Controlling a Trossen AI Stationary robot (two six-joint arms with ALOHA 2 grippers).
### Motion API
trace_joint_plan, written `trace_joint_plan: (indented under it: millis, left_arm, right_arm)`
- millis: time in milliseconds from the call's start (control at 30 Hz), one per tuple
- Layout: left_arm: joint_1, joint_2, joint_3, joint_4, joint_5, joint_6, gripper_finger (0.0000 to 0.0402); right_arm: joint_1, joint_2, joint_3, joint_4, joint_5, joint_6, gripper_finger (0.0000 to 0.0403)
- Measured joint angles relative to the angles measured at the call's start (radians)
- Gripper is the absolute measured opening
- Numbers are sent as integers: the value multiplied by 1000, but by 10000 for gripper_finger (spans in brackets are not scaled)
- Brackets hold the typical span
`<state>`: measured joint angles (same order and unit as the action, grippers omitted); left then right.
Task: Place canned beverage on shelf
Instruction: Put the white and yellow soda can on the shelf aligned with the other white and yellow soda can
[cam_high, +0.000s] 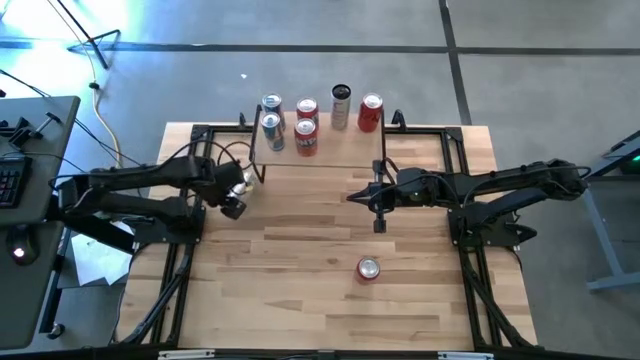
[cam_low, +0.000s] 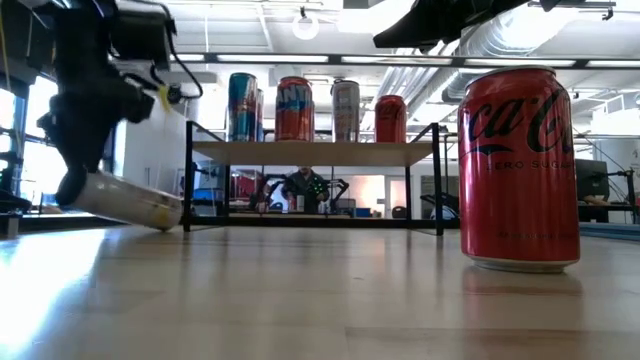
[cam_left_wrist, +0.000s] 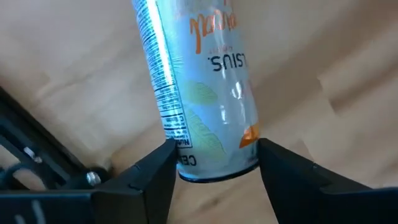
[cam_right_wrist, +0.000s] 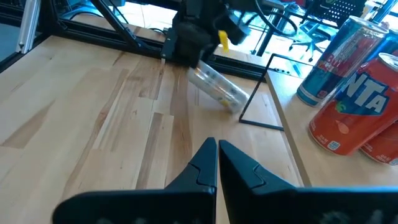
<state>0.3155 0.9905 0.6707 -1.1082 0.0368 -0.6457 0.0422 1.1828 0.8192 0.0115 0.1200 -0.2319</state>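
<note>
Wooden table (cam_high: 300, 250), left of frame: left gripper (cam_high: 233, 197) pinches a tilted silver can (cam_low: 125, 200) by its end, shelf (cam_high: 330, 150) up-right.

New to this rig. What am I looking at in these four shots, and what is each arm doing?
Two dark robot arms work at a wooden table. One picture looks straight down, one looks level across the tabletop, and one comes from each arm's wrist. At the far edge stands a small shelf holding six cans. A red can stands alone on the table, huge in the level shot only because it is near that camera. The left gripper has its fingers around the end of a pale can, tilted just off the table. The right gripper waits shut near the shelf, holding nothing.
</note>
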Motion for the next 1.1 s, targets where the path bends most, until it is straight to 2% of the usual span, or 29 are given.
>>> trace_joint_plan:
  millis: [133,267,467,700,833,1100]
  left_arm:
    - [-85,-20,73,-79,13,21,194]
    - [-165,-24,164,-121,6,15,169]
    - [-238,-24,252,-93,-54,21,107]
    - [-360,-23,221,-103,-135,-49,11]
    - [-477,-23,184,-100,-195,-133,7]
    - [-798,-24,170,-24,-373,-296,0]
  right_arm:
    - [0,0,0,0,0,7,0]
    - [0,0,0,0,0,7,0]
    - [0,0,0,0,-1,10,0]
    - [9,27,0,-11,-22,24,0]
    - [18,83,0,0,-19,25,0]
    - [26,266,-1,111,-27,49,0]
